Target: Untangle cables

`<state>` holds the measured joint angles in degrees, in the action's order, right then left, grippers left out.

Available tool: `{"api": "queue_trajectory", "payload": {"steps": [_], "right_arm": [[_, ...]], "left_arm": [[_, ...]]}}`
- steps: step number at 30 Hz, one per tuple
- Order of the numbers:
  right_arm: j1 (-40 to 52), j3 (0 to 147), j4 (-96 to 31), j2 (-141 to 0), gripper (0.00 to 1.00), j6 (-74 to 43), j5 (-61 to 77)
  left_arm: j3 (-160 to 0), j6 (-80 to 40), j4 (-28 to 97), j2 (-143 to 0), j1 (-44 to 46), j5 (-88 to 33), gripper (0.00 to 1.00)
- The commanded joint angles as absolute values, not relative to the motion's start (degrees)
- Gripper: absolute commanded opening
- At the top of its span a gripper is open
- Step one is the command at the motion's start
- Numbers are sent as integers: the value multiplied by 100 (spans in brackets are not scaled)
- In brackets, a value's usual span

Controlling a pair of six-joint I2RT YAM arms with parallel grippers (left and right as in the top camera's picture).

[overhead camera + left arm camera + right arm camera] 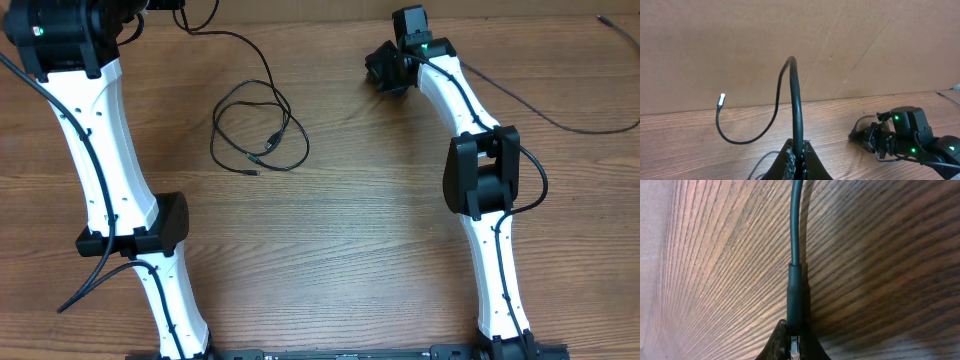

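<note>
A loose loop of thin black cables [255,130] lies on the table left of centre, with small plug ends [268,142] inside the loop. One strand [240,42] runs from it up to my left gripper [165,6] at the top edge. In the left wrist view my left gripper [799,152] is shut on a black cable [796,95] that arcs over to a silver-tipped plug [721,99]. My right gripper [390,72] sits at the back centre. In the right wrist view it [794,339] is shut on a cable's plug sleeve [795,292]. Another thin cable [560,124] trails right from it.
The wooden table [360,230] carries both white arms, with their own thicker black wires [70,285] alongside. A brown cardboard wall [740,45] stands at the back edge. A thin cable end [603,19] lies at the far right back.
</note>
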<state>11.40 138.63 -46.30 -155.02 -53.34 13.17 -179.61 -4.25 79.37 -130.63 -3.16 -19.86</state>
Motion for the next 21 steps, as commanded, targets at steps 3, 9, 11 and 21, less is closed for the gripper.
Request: {"api": "queue_trajectory", "payload": {"steps": [3, 9, 11, 21], "right_arm": [[744, 13812, -4873, -15533, 4, -4965, 1227], [-21, 14051, -5428, -14975, 4, -4007, 1240], [-228, 14127, -5575, -14829, 4, -3848, 1179], [-1946, 14153, -6180, -14042, 4, -3389, 399]], "left_arm": [[-18007, -318, 7955, -13067, -384, -1929, 4], [-18007, -526, 7953, -13067, -373, -1953, 4], [-18007, -650, 7953, -13069, -373, -1951, 4], [-18005, -908, 7953, -13069, -185, -2104, 4]]}}
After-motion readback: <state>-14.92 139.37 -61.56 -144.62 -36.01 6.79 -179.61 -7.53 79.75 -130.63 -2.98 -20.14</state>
